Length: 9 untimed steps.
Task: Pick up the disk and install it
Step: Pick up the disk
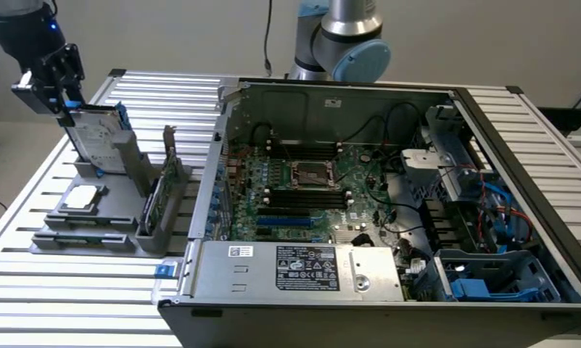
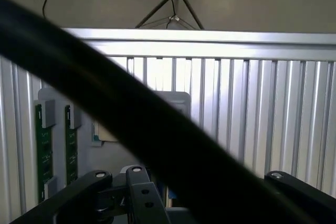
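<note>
- At the exterior view's far left, the gripper (image 1: 67,100) hangs right over the top edge of the disk (image 1: 99,141). Its claw is spread wide, with the fingers near the upper end of the disk. I cannot tell whether they touch it.
- The disk stands upright in its slot at the back of the grey holder (image 1: 87,235), with its white label and blue rails showing. By my judgement it is not lifted yet, so the picking up is only at its beginning.
- In the same holder, in front of the disk, lies a small silver chip (image 1: 82,197). Beside it, toward the exterior view's right, a thin green card (image 1: 154,199) stands on its edge. Both look untouched.
- Further right the computer case (image 1: 522,145) lies open, with the motherboard (image 1: 310,188) in the middle.
- At the case's near right corner there is a bay with blue plastic parts (image 1: 484,279). It seems to me a possible place for the disk, but I cannot be sure.
- The installing is therefore all left to do.
</note>
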{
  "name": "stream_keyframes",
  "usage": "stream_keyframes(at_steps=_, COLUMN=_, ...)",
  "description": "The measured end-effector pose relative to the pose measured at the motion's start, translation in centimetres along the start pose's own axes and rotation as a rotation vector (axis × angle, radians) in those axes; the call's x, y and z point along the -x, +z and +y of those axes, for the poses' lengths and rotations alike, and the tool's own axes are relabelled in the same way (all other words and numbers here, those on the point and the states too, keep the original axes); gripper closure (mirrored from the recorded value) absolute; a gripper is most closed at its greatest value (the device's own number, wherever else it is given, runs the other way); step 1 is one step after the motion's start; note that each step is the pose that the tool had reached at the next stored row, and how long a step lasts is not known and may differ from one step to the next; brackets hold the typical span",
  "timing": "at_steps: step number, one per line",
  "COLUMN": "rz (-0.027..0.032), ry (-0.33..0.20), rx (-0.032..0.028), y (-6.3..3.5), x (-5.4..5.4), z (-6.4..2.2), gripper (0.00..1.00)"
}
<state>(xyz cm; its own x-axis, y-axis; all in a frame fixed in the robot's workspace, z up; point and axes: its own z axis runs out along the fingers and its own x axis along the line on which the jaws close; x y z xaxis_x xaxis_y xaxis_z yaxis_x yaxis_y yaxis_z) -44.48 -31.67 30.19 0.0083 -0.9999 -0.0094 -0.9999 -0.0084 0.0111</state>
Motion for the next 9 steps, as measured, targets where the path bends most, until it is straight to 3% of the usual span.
stream_keyframes(at_steps=9, rz=0.0000, ry=0.001, rx=0.0001, y=0.64, x=-0.01, z=-0.11, gripper=0.46)
